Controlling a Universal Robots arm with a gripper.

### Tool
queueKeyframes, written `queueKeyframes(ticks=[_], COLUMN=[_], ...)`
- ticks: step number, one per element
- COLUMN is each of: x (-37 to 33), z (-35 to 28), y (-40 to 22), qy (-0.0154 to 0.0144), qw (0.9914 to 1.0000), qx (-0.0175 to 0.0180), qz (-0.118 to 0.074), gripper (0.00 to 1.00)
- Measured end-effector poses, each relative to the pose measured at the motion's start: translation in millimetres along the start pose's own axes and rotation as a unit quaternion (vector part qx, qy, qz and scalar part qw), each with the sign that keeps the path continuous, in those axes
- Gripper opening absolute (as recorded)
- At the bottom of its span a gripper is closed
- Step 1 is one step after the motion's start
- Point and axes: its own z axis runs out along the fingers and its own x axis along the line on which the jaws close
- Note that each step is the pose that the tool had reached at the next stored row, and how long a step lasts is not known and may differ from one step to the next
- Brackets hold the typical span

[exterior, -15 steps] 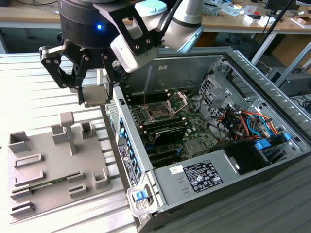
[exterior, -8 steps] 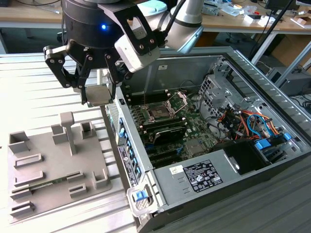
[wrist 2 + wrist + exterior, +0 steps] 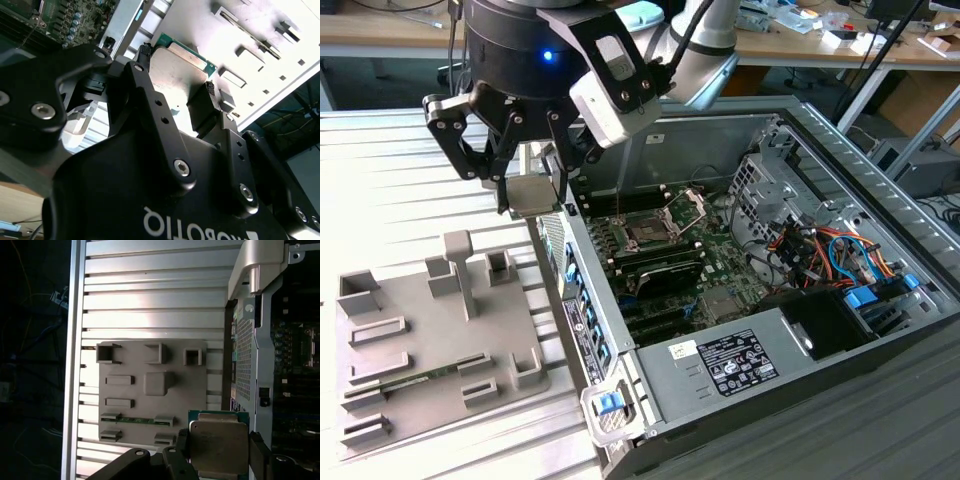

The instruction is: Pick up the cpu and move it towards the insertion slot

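Clamped the claw (image 3: 177, 70) on opposite edges of the cpu (image 3: 172, 82), held clear above the bench (image 3: 420, 170), just short of the computer case wall (image 3: 575, 290). Saw the insertion slot (image 3: 650, 230) beyond that wall, well apart. Risked slippage from so thin an edge grip, or clipping the wall in crossing.

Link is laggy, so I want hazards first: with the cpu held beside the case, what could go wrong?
The fingers pinch the cpu by two edges only; it may slip or tilt.
It hangs just outside the case wall; a low path could clip it.
The insertion slot has a raised bracket that could get struck.
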Motion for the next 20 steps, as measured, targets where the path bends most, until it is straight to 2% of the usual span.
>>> queueKeyframes(ticks=[20], x=[-17.4], z=[0.0], y=[-0.9], qy=[0.0000], qw=[1.00000], qx=[0.0000], qz=[0.000], gripper=[0.55])
